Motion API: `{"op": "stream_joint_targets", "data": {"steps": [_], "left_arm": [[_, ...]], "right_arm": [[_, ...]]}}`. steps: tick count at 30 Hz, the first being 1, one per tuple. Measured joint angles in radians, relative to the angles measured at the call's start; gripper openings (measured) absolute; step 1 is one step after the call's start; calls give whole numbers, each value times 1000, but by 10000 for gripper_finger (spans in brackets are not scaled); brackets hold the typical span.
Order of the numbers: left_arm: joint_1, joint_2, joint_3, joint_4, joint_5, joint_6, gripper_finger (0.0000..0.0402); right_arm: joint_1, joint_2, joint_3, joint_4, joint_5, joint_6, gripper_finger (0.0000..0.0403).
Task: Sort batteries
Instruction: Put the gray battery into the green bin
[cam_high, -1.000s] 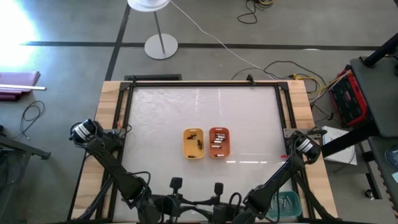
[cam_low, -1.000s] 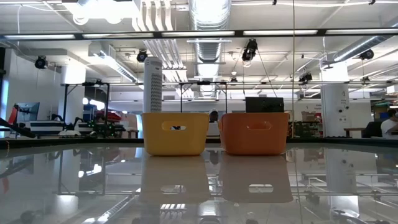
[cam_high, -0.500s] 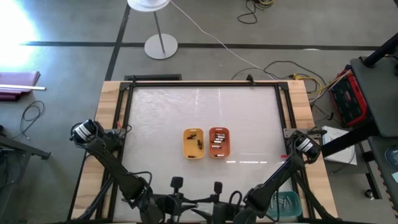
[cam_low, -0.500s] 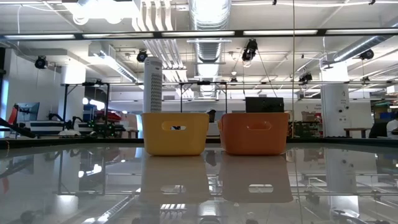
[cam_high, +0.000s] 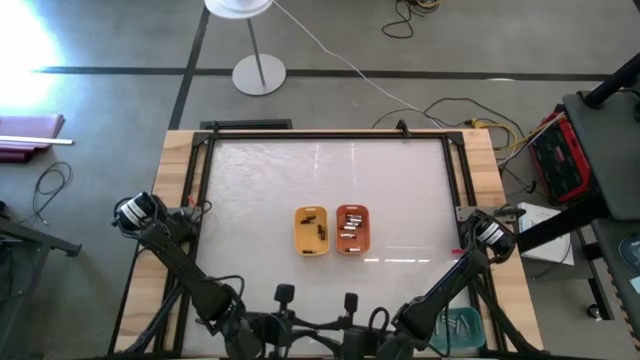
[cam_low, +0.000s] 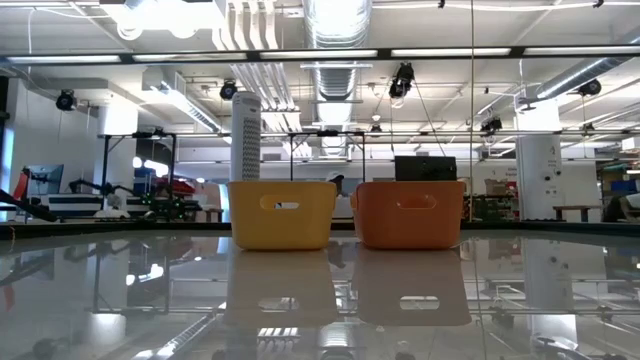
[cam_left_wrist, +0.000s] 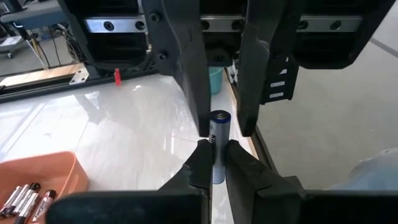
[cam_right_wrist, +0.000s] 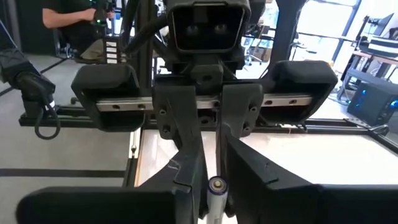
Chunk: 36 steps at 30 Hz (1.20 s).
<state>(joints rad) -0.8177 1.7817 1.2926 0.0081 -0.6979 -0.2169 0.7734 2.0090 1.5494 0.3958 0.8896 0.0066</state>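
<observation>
Left end effector (cam_left_wrist: 214, 155) sits at the counter's (cam_high: 260, 180) near edge, fingers clamped on a silver-grey battery (cam_left_wrist: 217, 140) standing upright between them. Ahead of both end effectors, mid-counter, the yellow tray (cam_high: 311, 230) holds dark batteries (cam_high: 318, 232), and the orange tray (cam_high: 352, 229) just beside it holds silvery ones (cam_high: 350, 229). Right end effector (cam_right_wrist: 214, 186) faces the left one at the near edge, and whether it grips cannot be told.

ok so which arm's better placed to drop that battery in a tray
Likely left: the left gripper is shut on the battery, orange tray in its wrist view. The right gripper is open around the battery's top, not holding it.
</observation>
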Motion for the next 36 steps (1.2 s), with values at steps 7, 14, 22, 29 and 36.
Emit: {"op": "stream_joint_targets", "data": {"steps": [7, 14, 22, 29, 36], "left_arm": [[-8, -12, 0, 18, -1, 42, 7], [-8, -20, 1, 23, -20, 74, 7], [-9, -21, 1, 30, -23, 95, 7], [-10, -26, 1, 54, -22, 138, 8], [-13, -35, 1, 42, -27, 139, 62]], "right_arm": [[9, 0, 0, -1, 0, -29, 90], [14, 0, 0, 4, 1, -26, 111], [11, 0, 0, 6, 4, -27, 39], [12, -3, 0, 6, 4, -30, 29], [17, -60, -1, -96, -3, -7, 26]]}}
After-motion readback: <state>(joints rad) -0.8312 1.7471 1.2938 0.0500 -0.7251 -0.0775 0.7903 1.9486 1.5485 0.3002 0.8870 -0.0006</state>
